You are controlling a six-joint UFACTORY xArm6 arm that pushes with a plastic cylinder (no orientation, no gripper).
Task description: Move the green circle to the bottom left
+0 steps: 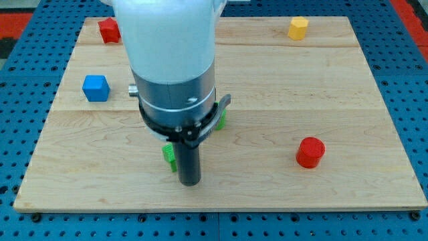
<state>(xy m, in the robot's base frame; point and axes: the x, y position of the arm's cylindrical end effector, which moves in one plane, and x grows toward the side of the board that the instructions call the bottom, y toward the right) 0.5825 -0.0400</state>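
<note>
While no claw shows, my tip (190, 182) touches the green block (169, 154).

The board (281, 100) is pale, matt, smooth wood with visible grain, lying on a blue perforated surface (20, 80), while the arm's white shell (170, 33) looks glossy above a brushed metal collar (174, 90).

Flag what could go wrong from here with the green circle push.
1. My tip sits at the right edge of one green piece, mostly hidden by the arm; contact may be off-centre, so it could slip sideways.
2. A second green piece shows behind the arm; I cannot tell which is the circle, so I may push the wrong one.
3. The board's bottom edge is near; overshoot could drop it off.
</note>
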